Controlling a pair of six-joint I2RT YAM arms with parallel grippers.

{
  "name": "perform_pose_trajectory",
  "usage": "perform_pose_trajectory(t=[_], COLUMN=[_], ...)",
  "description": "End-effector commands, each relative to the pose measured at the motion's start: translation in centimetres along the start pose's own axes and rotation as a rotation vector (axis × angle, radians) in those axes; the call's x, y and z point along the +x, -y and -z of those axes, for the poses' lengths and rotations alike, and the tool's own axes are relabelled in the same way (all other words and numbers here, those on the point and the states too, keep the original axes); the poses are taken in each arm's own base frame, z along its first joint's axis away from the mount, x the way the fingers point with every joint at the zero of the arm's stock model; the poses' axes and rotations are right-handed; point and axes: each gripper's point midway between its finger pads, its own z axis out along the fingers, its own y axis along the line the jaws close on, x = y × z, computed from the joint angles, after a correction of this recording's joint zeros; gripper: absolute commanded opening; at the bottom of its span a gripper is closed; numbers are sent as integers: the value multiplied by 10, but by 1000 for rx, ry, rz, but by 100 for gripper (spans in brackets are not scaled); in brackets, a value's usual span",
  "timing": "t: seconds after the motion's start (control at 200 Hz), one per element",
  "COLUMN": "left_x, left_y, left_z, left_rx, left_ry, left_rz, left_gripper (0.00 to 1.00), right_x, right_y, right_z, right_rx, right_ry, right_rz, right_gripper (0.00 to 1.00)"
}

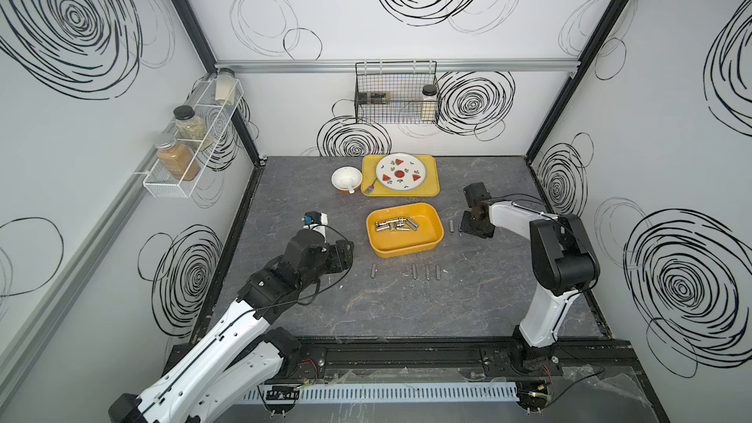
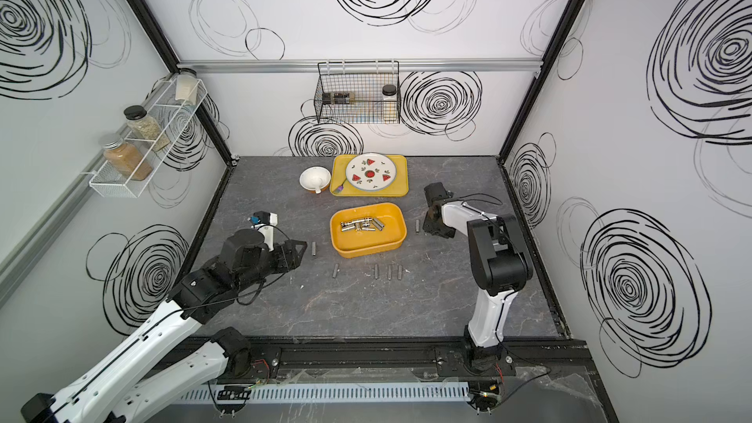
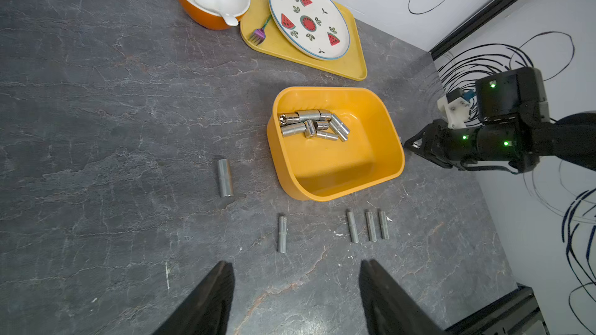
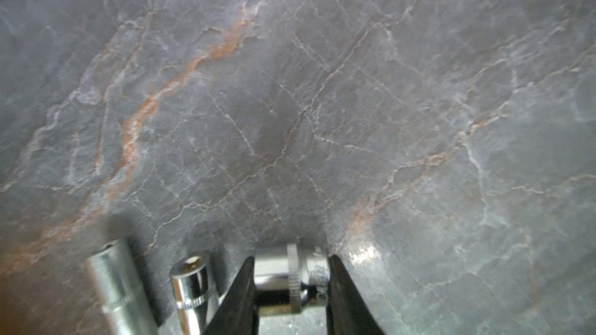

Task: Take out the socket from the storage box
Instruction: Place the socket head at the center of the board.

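The yellow-orange storage box (image 1: 407, 249) (image 2: 368, 251) (image 3: 338, 169) sits mid-table with several chrome sockets (image 1: 396, 225) (image 3: 314, 124) piled inside. My right gripper (image 4: 292, 262) (image 1: 463, 230) is low over the table just right of the box, shut on a knurled socket (image 4: 290, 269) held crosswise. Two more sockets (image 4: 116, 288) (image 4: 192, 285) lie beside it. My left gripper (image 3: 296, 265) (image 2: 301, 250) hovers open and empty left of the box, next to a fat socket (image 3: 225, 178) (image 2: 313, 249).
Several slim sockets (image 1: 427, 272) (image 3: 369, 225) lie in a row in front of the box. Behind it are a flat yellow tray (image 1: 431, 187) with a watermelon plate (image 1: 401, 172) and fork, and an orange bowl (image 1: 346, 179). A wire basket (image 1: 394, 93) hangs on the back wall.
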Motion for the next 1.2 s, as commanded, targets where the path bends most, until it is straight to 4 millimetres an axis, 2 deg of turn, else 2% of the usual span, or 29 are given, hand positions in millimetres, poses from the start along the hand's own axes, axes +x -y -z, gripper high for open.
perform_pose_trajectory(t=[0.0, 0.446, 0.691, 1.006, 1.191], left_x=[-4, -4, -4, -4, -5], left_y=[2, 2, 1, 1, 0], left_z=[-3, -3, -3, -4, -3], left_rx=[12, 14, 13, 7, 3], left_ry=[17, 14, 14, 12, 19], left_rz=[0, 1, 0, 0, 2], left_gripper=[69, 69, 69, 69, 69], right_x=[-7, -8, -10, -19, -29], right_y=[-3, -2, -1, -5, -6], right_z=[-1, 4, 10, 30, 54], right_rx=[-10, -18, -17, -56, -91], right_ry=[16, 23, 28, 61, 101], right_rz=[-3, -4, 1, -6, -11], right_gripper=[28, 39, 41, 42, 42])
